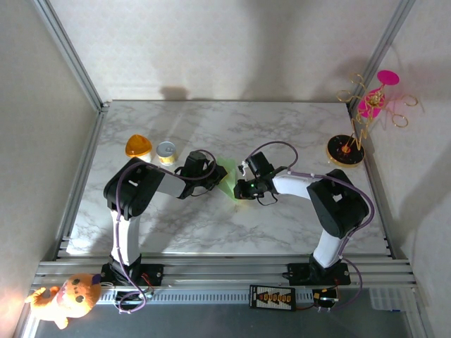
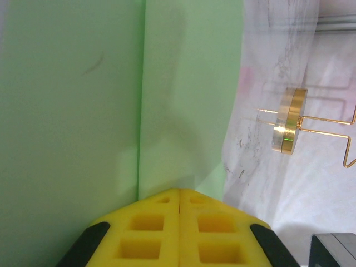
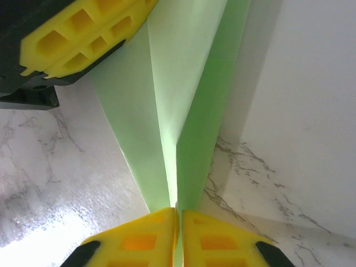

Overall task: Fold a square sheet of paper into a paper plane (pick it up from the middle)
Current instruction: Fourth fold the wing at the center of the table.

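Left tool (image 2: 179, 200): its two yellow foam pads are pressed together at 6 o'clock in the left wrist view. Pale green paper rises straight out of the seam between them, so it appears to be pinching the paper.

Right tool (image 3: 178, 214): its pads are also closed at 6 o'clock in the right wrist view, with a thin sliver of green caught between them. It grips the narrow end of the paper. The left tool's pads sit at 11 o'clock in that view, on the wider end.

Between the two tools stretches the paper plane (image 3: 167, 111), a long pale green wedge with a sharp centre crease and overlapping layers. How finished it is cannot be told. Seen from above, it is held near the middle of the marble bench (image 1: 211, 225), with the left tool at its 9 o'clock and the right tool at its 4 o'clock. I cannot tell whether it touches the bench.

An orange-lidded cup (image 1: 139, 146) and a small tin (image 1: 166, 151) stand towards 10 o'clock from the paper. A gold ornament stand (image 1: 345, 149) stands towards 2 o'clock.

Handling, as a judgement: the paper is very light and thin, and limp wherever it is a single layer. It would probably spring open at loose folds. If the tools pull apart or twist it could tear or crumple, and it may slide between foam pads. The best hold is on the centre crease, where the stacked layers are stiffest.
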Robot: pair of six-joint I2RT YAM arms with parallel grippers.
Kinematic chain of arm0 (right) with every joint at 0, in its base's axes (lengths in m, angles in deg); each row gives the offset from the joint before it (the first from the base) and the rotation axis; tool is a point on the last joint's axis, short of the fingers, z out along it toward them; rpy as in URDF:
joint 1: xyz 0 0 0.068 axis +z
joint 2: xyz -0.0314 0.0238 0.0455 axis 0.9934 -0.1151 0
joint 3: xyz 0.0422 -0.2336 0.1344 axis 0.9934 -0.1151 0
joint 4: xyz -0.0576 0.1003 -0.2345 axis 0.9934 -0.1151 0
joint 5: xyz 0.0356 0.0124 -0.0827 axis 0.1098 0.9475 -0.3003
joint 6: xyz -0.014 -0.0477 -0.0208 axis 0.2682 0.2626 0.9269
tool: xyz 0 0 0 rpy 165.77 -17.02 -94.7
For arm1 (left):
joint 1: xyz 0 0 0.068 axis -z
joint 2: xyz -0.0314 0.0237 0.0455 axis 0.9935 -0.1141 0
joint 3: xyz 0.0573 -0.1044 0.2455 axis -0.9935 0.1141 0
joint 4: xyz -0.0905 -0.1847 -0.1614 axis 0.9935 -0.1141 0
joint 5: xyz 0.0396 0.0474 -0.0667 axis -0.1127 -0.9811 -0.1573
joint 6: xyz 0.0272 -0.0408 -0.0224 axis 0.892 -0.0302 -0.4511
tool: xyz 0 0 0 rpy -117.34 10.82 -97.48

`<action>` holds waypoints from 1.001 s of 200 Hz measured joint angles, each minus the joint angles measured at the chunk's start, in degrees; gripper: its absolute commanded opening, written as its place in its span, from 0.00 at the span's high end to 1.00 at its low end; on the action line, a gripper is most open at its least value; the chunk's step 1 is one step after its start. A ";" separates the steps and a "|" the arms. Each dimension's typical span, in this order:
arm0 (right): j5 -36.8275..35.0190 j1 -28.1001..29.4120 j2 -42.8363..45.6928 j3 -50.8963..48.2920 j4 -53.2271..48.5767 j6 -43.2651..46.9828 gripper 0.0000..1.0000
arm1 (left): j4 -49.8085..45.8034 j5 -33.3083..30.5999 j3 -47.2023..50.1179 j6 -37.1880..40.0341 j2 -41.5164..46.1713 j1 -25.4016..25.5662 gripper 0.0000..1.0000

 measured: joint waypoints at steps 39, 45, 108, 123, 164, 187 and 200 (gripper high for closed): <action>0.02 0.00 -0.57 0.00 0.31 -0.02 0.88 | -0.02 0.00 0.00 0.00 0.00 0.00 0.95; 0.00 0.00 -0.66 0.00 0.35 -0.02 0.88 | -0.02 0.00 0.00 0.00 0.00 0.00 0.95; 0.48 0.00 -0.07 0.00 0.02 0.00 0.77 | -0.02 0.00 0.00 0.00 0.00 0.00 0.95; 0.52 0.00 0.39 0.00 -0.37 0.00 0.78 | -0.02 0.00 0.00 0.00 0.00 0.00 0.95; 1.14 0.00 0.55 0.00 -1.42 0.20 0.84 | -0.02 0.00 0.00 0.00 0.00 0.00 0.95; 1.18 0.00 0.55 0.00 -1.55 0.17 0.88 | -0.02 0.00 0.00 0.00 0.00 0.00 0.95; 1.27 0.00 0.55 0.00 -1.55 0.17 0.90 | -0.02 0.00 0.00 0.00 0.00 0.00 0.95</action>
